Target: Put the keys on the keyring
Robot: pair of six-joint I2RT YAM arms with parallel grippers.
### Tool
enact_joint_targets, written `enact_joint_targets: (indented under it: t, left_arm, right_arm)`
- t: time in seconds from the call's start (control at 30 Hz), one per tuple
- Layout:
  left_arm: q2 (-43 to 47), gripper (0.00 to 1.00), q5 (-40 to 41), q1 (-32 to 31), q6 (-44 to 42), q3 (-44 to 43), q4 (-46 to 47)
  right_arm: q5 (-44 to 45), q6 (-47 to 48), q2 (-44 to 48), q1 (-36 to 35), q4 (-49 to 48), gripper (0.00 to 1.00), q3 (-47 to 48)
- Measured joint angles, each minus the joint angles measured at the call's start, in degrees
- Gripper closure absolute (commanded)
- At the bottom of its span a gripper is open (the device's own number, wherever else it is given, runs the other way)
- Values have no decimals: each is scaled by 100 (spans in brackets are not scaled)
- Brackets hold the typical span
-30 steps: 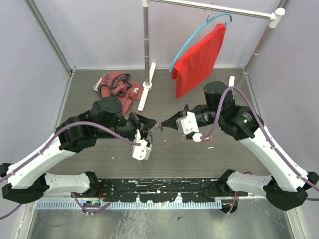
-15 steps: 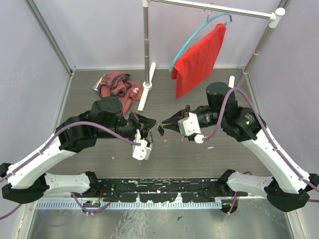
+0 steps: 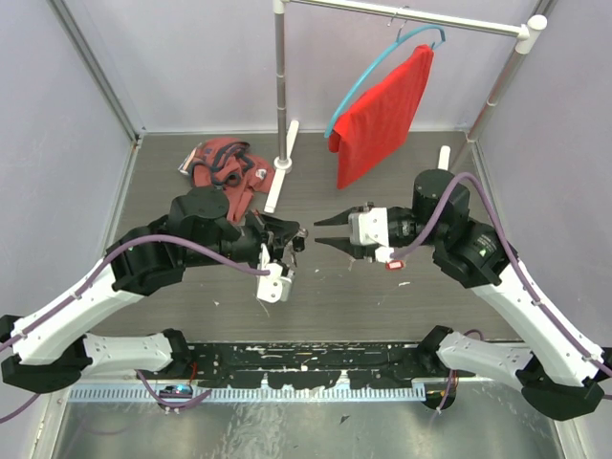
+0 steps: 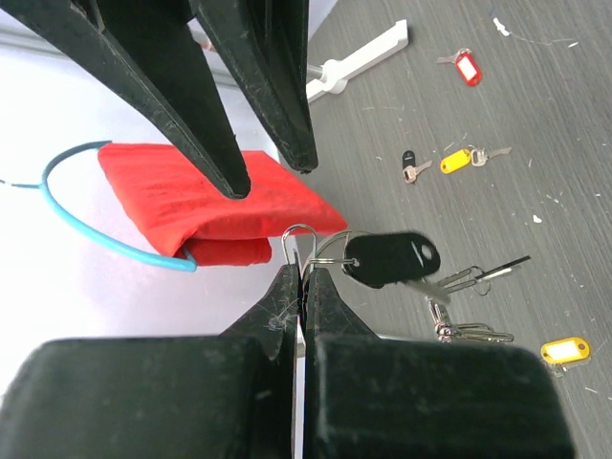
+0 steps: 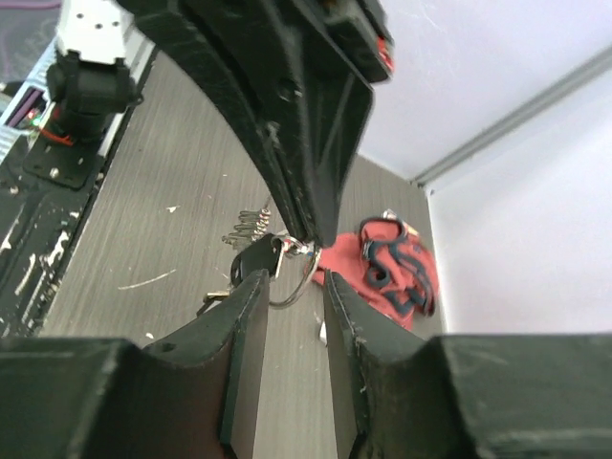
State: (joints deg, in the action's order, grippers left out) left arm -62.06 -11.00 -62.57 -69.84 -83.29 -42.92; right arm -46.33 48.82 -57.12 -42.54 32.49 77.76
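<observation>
The lower arc of the thin silver wire keyring is hidden between the left gripper's black fingers, and the blade of the black-tagged silver key beside that ring is blurred.

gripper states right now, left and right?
Left gripper: closed on the keyring, with a black-tagged key hanging from it.
Right gripper: open, holding nothing.

Grey table with fine darker streaks and white flecks. Silver keyring, with a glossy black tag. Silver keys; yellow tags; red tag with a white middle. Red cloth on a blue hanger. Near the far left corner, a red bundle with dark straps. White-and-black arms, purple cables.
</observation>
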Motion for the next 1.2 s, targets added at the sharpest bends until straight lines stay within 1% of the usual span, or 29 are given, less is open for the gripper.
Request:
enact_joint_targets:
  t: [0.17, 0.3, 0.47, 0.6, 0.73, 0.87, 1.0, 1.13, 1.2]
  left_arm:
    - [94, 100, 199, -2, 136, 240, 321]
    - [103, 100, 348, 0, 199, 343, 457]
    - [105, 100, 529, 0, 278, 372, 590]
    - [105, 100, 662, 0, 317, 374, 745]
    - [105, 100, 739, 0, 348, 374, 824]
    - [103, 100, 807, 0, 361, 374, 833]
    - [94, 100, 813, 0, 367, 374, 835]
    - [81, 100, 813, 0, 367, 374, 835]
    - [74, 100, 813, 0, 369, 374, 835]
  right_arm:
    - [848, -1663, 203, -4, -741, 60, -367]
    - [1342, -2966, 348, -4, -1110, 55, -529]
    - [1934, -4642, 334, -4, -1381, 53, -531]
    - [2236, -5663, 173, -4, -1434, 53, -496]
    - [2430, -6365, -28, -4, -1427, 53, -494]
    - [2439, -6806, -142, -4, -1471, 53, -494]
    - [2389, -7036, -140, -4, -1622, 55, -492]
    - [2363, -7134, -142, -4, -1703, 61, -492]
    - [2332, -7156, -151, -4, -1720, 62, -492]
